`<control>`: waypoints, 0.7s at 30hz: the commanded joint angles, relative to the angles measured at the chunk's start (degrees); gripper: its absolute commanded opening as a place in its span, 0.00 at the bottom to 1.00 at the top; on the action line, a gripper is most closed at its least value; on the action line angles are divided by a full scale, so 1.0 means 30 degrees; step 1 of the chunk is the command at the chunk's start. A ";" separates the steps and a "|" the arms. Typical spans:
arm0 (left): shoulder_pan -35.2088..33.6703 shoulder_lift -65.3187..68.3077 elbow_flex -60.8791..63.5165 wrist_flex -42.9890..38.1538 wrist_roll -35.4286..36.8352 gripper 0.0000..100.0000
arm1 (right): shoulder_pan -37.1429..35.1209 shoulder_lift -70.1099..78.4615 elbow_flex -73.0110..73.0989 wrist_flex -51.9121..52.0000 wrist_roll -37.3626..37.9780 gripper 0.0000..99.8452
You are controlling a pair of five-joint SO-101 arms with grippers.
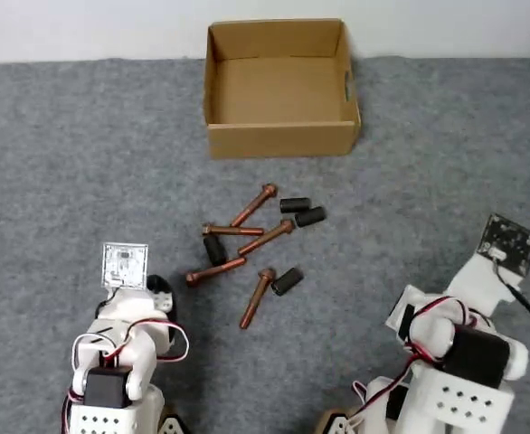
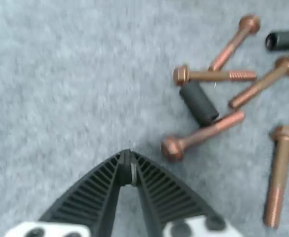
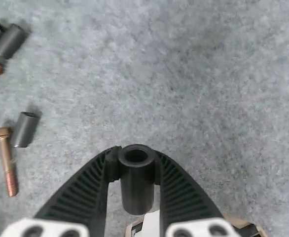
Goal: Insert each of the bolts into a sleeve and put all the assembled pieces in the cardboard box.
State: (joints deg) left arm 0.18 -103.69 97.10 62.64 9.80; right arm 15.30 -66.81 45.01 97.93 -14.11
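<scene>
**Grey felt tabletop: one sleeve clamped, five bolts loose**

Grey felt tabletop (image 1: 84,163) is seen from above, with the cardboard box (image 1: 279,140) standing empty at the far edge. Five bolts (image 1: 267,237) are scattered among four loose sleeves (image 1: 287,281) between box and arms, so the whole layout is given here.

In the left wrist view, the left jaws are shown pressed together and empty, just short of the nearest bolt (image 2: 203,134), whose head is turned toward them.

In the right wrist view, the right jaws are found clamped on a sleeve (image 3: 136,177). Its bore is kept open and unobstructed, presumably so that a bolt can be pushed in. From above, that grip is hidden beneath the arm.
</scene>
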 commanded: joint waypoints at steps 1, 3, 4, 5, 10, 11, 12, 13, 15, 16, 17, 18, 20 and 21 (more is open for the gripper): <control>-0.0088 -0.0088 -0.2037 -0.0703 0.0029 0.00 | 0.0659 -0.0190 0.1026 -0.1011 -0.0205 0.01; -0.0088 -0.0059 -0.3179 -0.0703 0.0029 0.00 | 0.0601 -0.0190 0.1114 -0.1128 -0.0176 0.01; -0.0088 -0.0029 -0.3795 -0.0703 0.0029 0.00 | 0.0601 -0.0190 0.1114 -0.1128 -0.0176 0.01; -0.0088 -0.0029 -0.4410 -0.0703 0.0000 0.00 | 0.0601 -0.0190 0.1114 -0.1128 -0.0176 0.01; 0.0088 0.0762 -0.6432 -0.0645 -0.0029 0.00 | 0.0601 -0.0220 0.1172 -0.1128 -0.0176 0.01; 0.0088 0.1524 -0.6960 -0.0615 -0.0029 0.00 | 0.0601 -0.0220 0.1172 -0.1128 -0.0176 0.01; 0.0088 0.2491 -0.7663 -0.0440 -0.0029 0.00 | 0.0601 -0.0220 0.1172 -0.1128 -0.0176 0.01; 0.0117 0.3663 -0.8513 -0.0264 -0.0029 0.00 | 0.0601 -0.0220 0.1172 -0.1128 -0.0176 0.01; 0.0147 0.6447 -1.0740 -0.0117 -0.0029 0.00 | 0.0601 -0.0220 0.1172 -0.1128 -0.0205 0.01; 0.0322 0.8059 -1.2000 -0.0117 -0.0029 0.00 | 0.0601 -0.0308 0.1201 -0.1128 -0.0205 0.01; 0.0469 0.9641 -1.3289 0.0059 -0.0029 0.00 | 0.0601 -0.0484 0.1231 -0.1158 -0.0205 0.01; 0.0674 1.1194 -1.4608 0.0469 0.0000 0.00 | 0.0601 -0.0747 0.1377 -0.1333 -0.0205 0.01; 0.1524 1.4066 -1.6835 0.1729 0.0000 0.00 | 0.0601 -0.1597 0.1729 -0.1714 -0.0176 0.01; 0.2022 1.5443 -1.7832 0.2520 -0.0029 0.00 | 0.0601 -0.2095 0.1905 -0.1832 -0.0176 0.01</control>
State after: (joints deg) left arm 2.99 -70.02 54.81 65.10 9.71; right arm 16.44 -69.98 50.64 94.33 -14.11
